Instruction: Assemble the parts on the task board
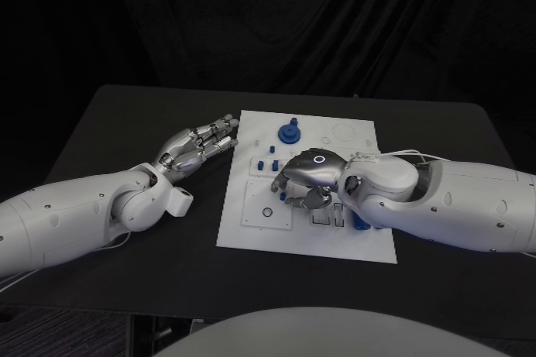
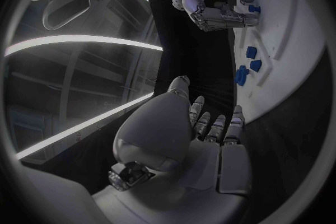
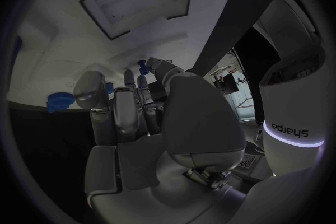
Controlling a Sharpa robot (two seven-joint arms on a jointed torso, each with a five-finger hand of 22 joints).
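Note:
The white task board (image 1: 255,235) lies in the middle of the black table. A low, wide blue round part (image 1: 290,132) stands near its far edge, and small blue parts (image 1: 263,165) stand by its left side. My right hand (image 1: 305,179) hovers over the board's middle with its fingers curled downward. In the right wrist view a small blue part (image 3: 142,65) sits right at the tips of the right hand (image 3: 140,117); whether it is held is unclear. My left hand (image 1: 201,144) lies open beside the board's left edge, fingers stretched out and empty.
Another blue part (image 1: 359,222) stands on the board beside my right forearm. A ringed hole (image 1: 268,211) marks the board's near-left area. In the left wrist view the left hand (image 2: 210,134) lies beside the board's edge (image 2: 294,50), with blue parts (image 2: 245,67) and the right hand (image 2: 210,5) beyond.

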